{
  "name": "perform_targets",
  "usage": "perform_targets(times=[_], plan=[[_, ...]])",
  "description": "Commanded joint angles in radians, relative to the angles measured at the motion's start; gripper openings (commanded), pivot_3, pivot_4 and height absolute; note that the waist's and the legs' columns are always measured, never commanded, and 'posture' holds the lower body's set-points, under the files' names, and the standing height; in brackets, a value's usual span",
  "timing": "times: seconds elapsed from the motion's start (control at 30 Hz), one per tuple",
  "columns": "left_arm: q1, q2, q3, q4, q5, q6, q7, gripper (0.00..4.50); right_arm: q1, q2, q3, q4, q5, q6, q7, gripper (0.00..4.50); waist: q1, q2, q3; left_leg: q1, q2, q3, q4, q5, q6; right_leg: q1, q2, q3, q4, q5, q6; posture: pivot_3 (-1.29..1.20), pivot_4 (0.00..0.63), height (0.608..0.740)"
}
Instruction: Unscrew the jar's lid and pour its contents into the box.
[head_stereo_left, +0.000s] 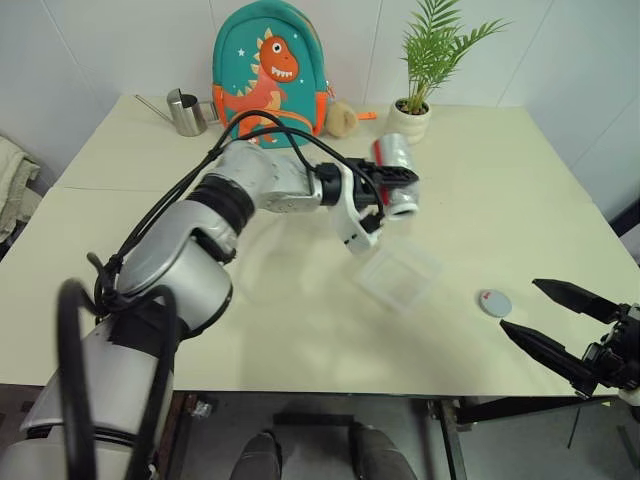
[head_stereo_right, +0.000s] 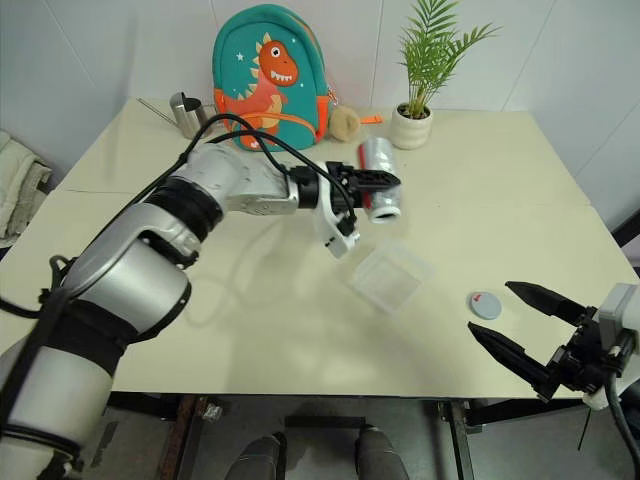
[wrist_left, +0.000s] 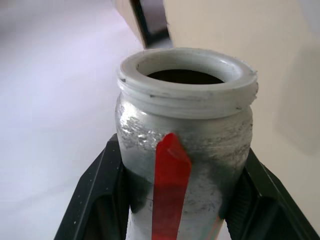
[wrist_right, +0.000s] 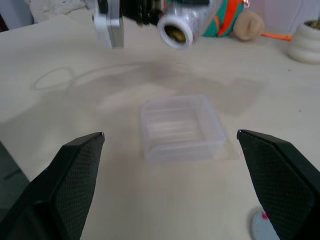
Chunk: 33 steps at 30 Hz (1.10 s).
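Note:
My left gripper (head_stereo_left: 388, 192) is shut on the jar (head_stereo_left: 397, 165), holding it tipped level above the table, just behind the box (head_stereo_left: 400, 273). The jar has no lid on, and its white threaded mouth (wrist_left: 186, 75) faces toward me and the box. Through the mouth, in the right wrist view, something brownish, the contents (wrist_right: 175, 33), shows inside. The clear box lies empty on the table. The grey lid (head_stereo_left: 494, 302) with its red mark lies flat to the right of the box. My right gripper (head_stereo_left: 520, 306) stands open near the table's front right edge, beside the lid, holding nothing.
At the back of the table stand a teal dinosaur backpack (head_stereo_left: 268, 70), a steel watering can (head_stereo_left: 185, 112), a tan plush toy (head_stereo_left: 342, 118) and a potted plant (head_stereo_left: 415, 110). A cloth (head_stereo_left: 12, 185) lies off the table's left side.

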Motion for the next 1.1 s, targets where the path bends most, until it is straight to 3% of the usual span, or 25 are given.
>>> perform_targets(times=[0.03,0.27,0.43,0.53,0.67,0.9,0.97,1.03,1.1], plan=[[-0.059,-0.033,-0.121,0.004,0.133,0.096,0.234,1.94,0.012,0.012,-0.016,-0.04,0.009,-0.028,-0.033,4.48,0.0,0.0,0.0,0.0,0.0,0.0,0.0,-0.002,0.0,-0.001,0.0,0.0,0.0,0.0,0.002,0.0,0.15,0.74],[-0.077,-0.099,-0.286,0.042,0.291,0.384,0.468,1.94,0.025,0.033,0.023,-0.062,-0.001,-0.048,-0.084,4.48,0.007,0.0,0.0,-0.003,0.0,0.002,0.0,-0.013,0.003,-0.005,0.0,0.001,0.008,-0.007,0.009,0.0,0.15,0.74],[-0.08,-0.118,-0.316,0.08,0.302,0.512,0.523,1.94,0.018,0.025,0.033,-0.055,-0.005,-0.05,-0.097,4.48,0.027,0.0,0.0,-0.002,0.0,0.002,0.0,-0.015,0.002,-0.005,0.0,0.001,0.01,-0.01,0.009,0.0,0.15,0.74],[-0.081,-0.122,-0.317,0.091,0.284,0.512,0.548,1.94,0.003,0.015,0.044,-0.049,-0.005,-0.047,-0.104,4.48,0.036,0.0,0.0,-0.002,0.0,0.002,0.001,-0.015,0.002,-0.005,0.0,0.002,0.01,-0.01,0.009,0.0,0.15,0.74],[-0.082,-0.115,-0.228,0.118,0.157,0.354,0.496,1.94,-0.022,-0.002,0.059,-0.036,-0.009,-0.044,-0.105,4.48,0.048,0.0,0.0,0.0,0.0,0.005,0.003,-0.015,0.002,-0.005,0.0,0.004,0.012,-0.01,0.009,0.0,0.15,0.74],[-0.019,-0.063,0.097,0.166,-0.239,0.086,0.104,1.94,-0.034,-0.033,0.082,-0.017,-0.014,-0.036,-0.086,4.48,0.051,0.0,0.0,0.004,0.0,0.01,0.003,-0.015,0.002,-0.004,0.0,0.008,0.015,-0.01,0.009,0.0,0.15,0.74],[0.03,-0.052,0.245,0.176,-0.419,0.041,-0.101,1.94,-0.054,-0.05,0.097,0.001,-0.016,-0.031,-0.08,4.48,0.051,0.001,0.0,0.004,0.0,0.01,0.004,-0.015,0.002,-0.004,0.0,0.008,0.016,-0.01,0.009,0.0,0.15,0.74],[0.103,-0.064,0.468,0.182,-0.696,0.058,-0.42,1.94,-0.088,-0.075,0.119,0.028,-0.016,-0.025,-0.07,4.48,0.05,0.001,-0.001,0.004,0.0,0.011,0.006,-0.015,0.002,-0.004,0.0,0.009,0.019,-0.01,0.009,0.0,0.15,0.74],[0.147,-0.068,0.58,0.155,-0.823,0.105,-0.562,1.94,-0.112,-0.092,0.131,0.049,-0.015,-0.016,-0.065,4.48,0.05,0.001,-0.001,0.005,0.0,0.012,0.008,-0.015,0.003,-0.004,0.0,0.009,0.021,-0.009,0.008,0.0,0.15,0.74]])
